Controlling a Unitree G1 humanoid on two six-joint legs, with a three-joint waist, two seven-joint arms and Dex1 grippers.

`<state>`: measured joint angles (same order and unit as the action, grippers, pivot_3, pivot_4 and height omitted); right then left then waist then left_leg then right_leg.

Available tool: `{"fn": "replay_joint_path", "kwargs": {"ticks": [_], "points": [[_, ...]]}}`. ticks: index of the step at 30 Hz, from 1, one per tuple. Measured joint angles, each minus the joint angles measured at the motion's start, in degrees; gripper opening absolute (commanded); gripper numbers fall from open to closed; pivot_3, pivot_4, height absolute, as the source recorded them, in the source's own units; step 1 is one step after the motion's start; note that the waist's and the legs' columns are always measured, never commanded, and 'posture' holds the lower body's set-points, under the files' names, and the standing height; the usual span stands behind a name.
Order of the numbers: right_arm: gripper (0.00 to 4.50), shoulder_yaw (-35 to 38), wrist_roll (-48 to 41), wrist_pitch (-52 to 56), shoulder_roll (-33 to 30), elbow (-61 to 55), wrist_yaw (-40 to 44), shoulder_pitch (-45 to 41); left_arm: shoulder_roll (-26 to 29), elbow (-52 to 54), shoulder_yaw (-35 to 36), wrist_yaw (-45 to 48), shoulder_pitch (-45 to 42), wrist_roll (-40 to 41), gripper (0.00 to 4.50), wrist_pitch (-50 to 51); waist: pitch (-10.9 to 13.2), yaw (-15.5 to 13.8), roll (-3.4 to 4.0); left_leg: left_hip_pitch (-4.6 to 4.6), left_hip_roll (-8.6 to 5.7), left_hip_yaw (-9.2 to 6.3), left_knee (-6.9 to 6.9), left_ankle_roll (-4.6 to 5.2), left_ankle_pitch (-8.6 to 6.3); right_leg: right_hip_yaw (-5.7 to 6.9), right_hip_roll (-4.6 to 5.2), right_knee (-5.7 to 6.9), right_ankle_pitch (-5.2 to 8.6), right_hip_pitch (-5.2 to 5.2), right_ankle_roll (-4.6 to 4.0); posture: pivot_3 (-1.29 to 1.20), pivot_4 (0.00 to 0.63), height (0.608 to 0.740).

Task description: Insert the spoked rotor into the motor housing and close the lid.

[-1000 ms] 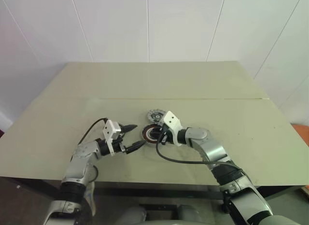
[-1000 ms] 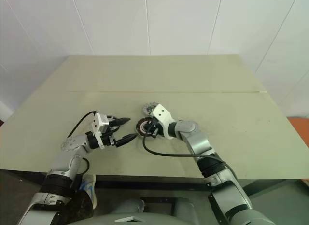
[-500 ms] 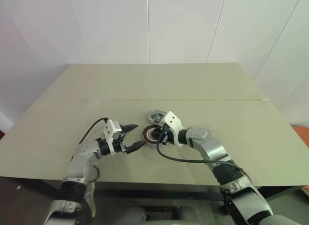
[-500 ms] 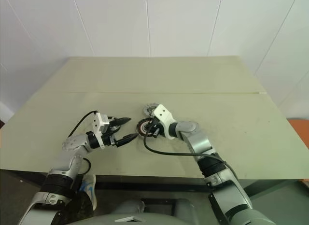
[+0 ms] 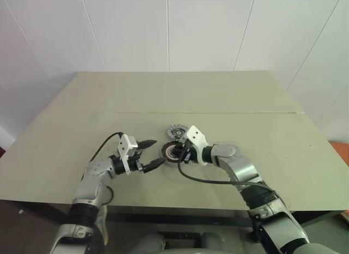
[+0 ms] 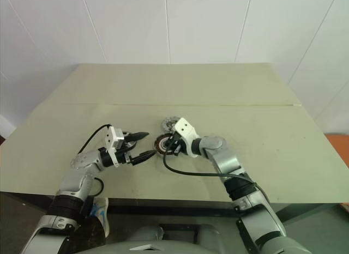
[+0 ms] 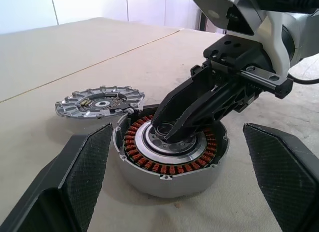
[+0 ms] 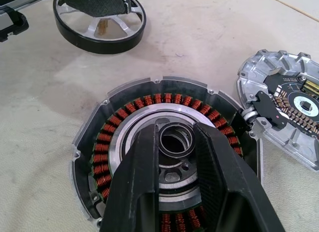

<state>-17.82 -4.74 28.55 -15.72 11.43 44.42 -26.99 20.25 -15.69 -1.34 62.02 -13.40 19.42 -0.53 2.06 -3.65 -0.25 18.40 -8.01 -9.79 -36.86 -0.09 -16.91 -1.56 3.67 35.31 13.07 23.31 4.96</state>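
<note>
Clearest wrist-side: spoked rotor [image 8: 99, 15] beyond motor housing [image 8: 164, 157].

No text, label, brand, number or sign can be read on any object or surface in these views.

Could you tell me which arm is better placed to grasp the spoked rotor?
Left: the open left gripper is at the black-rimmed silver spoked rotor, while the right gripper pinches the hub of the copper-wound grey motor housing.
</note>
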Motion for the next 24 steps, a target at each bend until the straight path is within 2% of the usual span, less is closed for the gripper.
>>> {"fn": "replay_joint_path", "kwargs": {"ticks": [24], "points": [[0.66, 0.0, 0.0, 1.0, 0.1, -1.0, 1.0, -0.1, 0.0, -1.2, 0.0, 0.1, -0.3, 0.0, 4.50, -1.0, 0.0, 0.1, 0.01, 0.01, 0.08, 0.00, 0.26, -0.01, -0.02, 0.00, 0.01, -0.18, 0.01, 0.05, 0.00, 0.00, 0.000, 0.740]]}}
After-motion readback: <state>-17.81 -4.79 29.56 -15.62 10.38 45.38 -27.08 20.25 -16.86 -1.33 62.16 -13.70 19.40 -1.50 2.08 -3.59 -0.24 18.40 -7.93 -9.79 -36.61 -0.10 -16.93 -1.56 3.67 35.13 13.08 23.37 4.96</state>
